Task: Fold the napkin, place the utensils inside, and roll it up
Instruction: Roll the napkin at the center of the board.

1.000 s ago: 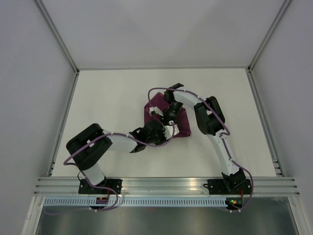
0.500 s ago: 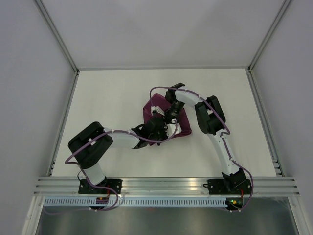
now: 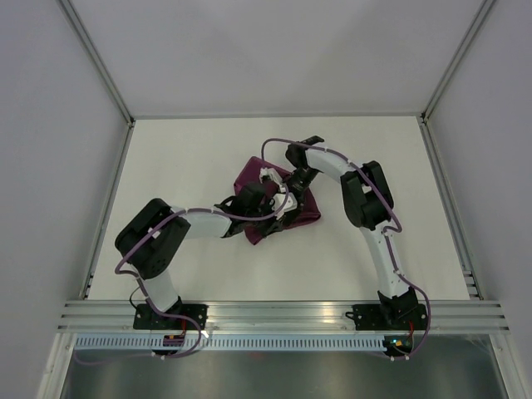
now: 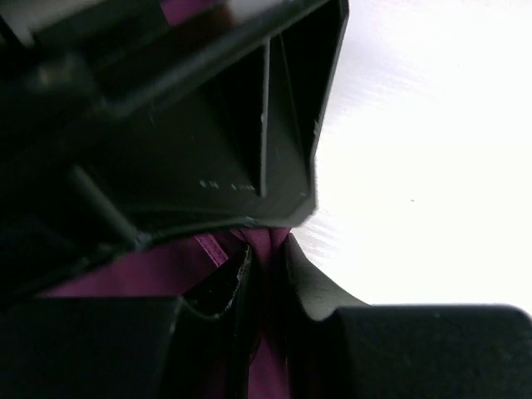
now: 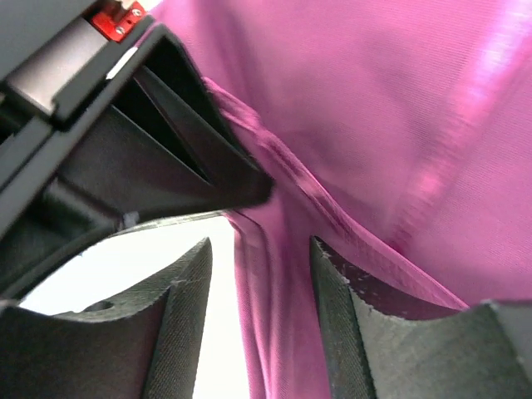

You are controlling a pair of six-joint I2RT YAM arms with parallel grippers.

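Magenta napkin [image 3: 252,177] sits bunched at the middle of the table [image 3: 183,166]. Left gripper [image 4: 268,262] pinches a raised fold tight between its fingers [image 4: 312,287]. Right gripper [image 5: 259,249] straddles the cloth ridge, fingers [image 5: 179,332] spread apart.

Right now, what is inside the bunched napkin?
Only folds of the napkin show, pinched by the left gripper, passing between the fingers of the right gripper. No utensils visible; cloth and arms cover whatever lies inside.
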